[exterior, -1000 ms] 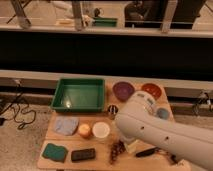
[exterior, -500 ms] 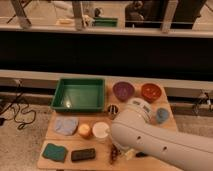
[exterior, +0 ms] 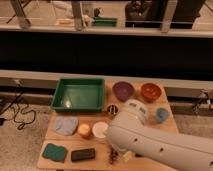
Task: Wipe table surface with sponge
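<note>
A green sponge (exterior: 54, 151) lies at the front left corner of the wooden table (exterior: 56, 162). A dark rectangular block (exterior: 83, 154) lies just right of it. My white arm (exterior: 155, 145) reaches in from the lower right and covers the table's front right part. My gripper (exterior: 116, 155) shows as a white tip high over the front edge, right of the dark block and apart from the sponge.
A green tray (exterior: 79, 94) stands at the back left. A purple bowl (exterior: 123, 91) and an orange bowl (exterior: 151, 91) stand at the back right. A blue cloth (exterior: 66, 125), an orange fruit (exterior: 84, 130), a white cup (exterior: 100, 130), a small metal cup (exterior: 112, 108) and a blue cup (exterior: 161, 115) also sit here.
My arm has swung left and closer to the camera, covering more of the table's front right. The objects on the table have not moved.
</note>
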Controlling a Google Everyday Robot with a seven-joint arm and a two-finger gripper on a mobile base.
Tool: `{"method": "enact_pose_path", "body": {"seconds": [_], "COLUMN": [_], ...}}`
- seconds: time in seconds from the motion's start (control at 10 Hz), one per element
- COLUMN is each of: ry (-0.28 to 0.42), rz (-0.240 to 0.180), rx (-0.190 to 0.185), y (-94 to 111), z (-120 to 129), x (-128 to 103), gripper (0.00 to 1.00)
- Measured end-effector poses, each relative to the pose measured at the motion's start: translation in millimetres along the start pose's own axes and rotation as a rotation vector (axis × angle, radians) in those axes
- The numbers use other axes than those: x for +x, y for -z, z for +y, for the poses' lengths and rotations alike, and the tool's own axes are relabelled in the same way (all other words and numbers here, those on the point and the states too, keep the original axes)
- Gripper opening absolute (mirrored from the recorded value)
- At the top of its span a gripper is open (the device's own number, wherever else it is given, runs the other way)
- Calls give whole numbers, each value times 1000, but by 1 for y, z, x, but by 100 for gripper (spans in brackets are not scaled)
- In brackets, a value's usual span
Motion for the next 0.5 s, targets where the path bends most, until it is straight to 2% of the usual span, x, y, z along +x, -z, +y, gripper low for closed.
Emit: {"method": "enact_pose_path", "body": {"seconds": [0.2,0.4,0.5], "ry": [58,133,158], "rz": [-1,-6,-13], "rx": [-1,2,5], "y": [-7,-14,-17], "z": [-17,-47,-59], "x": [-32,-77,-92], "gripper": [80,80,80]}}
